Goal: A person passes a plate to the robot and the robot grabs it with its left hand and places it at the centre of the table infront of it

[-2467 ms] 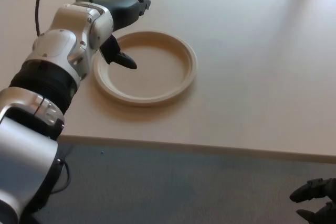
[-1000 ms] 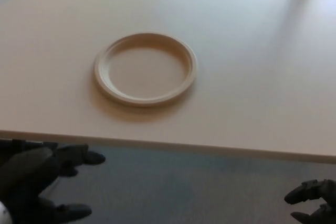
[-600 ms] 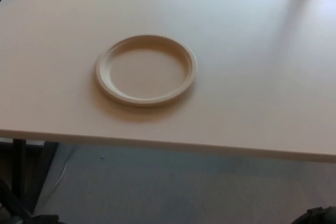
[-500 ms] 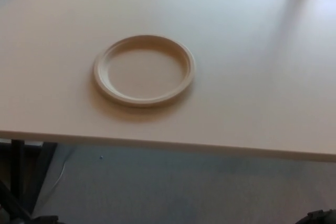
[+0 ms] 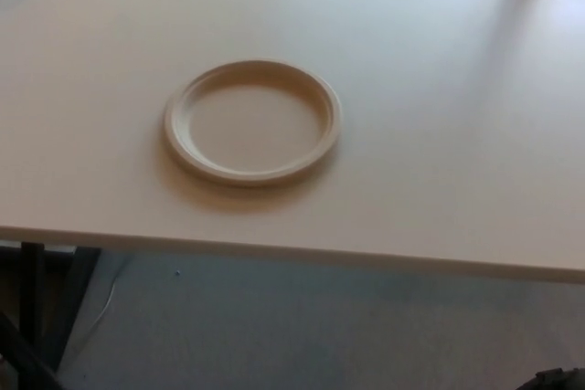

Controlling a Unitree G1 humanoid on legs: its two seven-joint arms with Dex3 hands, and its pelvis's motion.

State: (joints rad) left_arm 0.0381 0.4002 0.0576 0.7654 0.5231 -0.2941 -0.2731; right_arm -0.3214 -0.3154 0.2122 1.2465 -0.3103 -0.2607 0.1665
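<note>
A round cream plate (image 5: 252,122) lies flat and upright on the pale table (image 5: 439,89), left of the middle of the head view and a short way back from the near edge. Nothing touches it. My left hand does not show anywhere. Only a dark sliver of my right hand (image 5: 554,377) peeks in at the bottom right corner, below the table's edge and far from the plate.
The table's near edge (image 5: 292,256) runs across the lower third of the picture, with grey floor (image 5: 302,326) beneath it. A dark table leg (image 5: 32,303) stands at the lower left. No person shows.
My left arm let go of the plate, drew back below the table edge and left the view. My right hand has sunk almost out of the picture. The plate stayed put.
</note>
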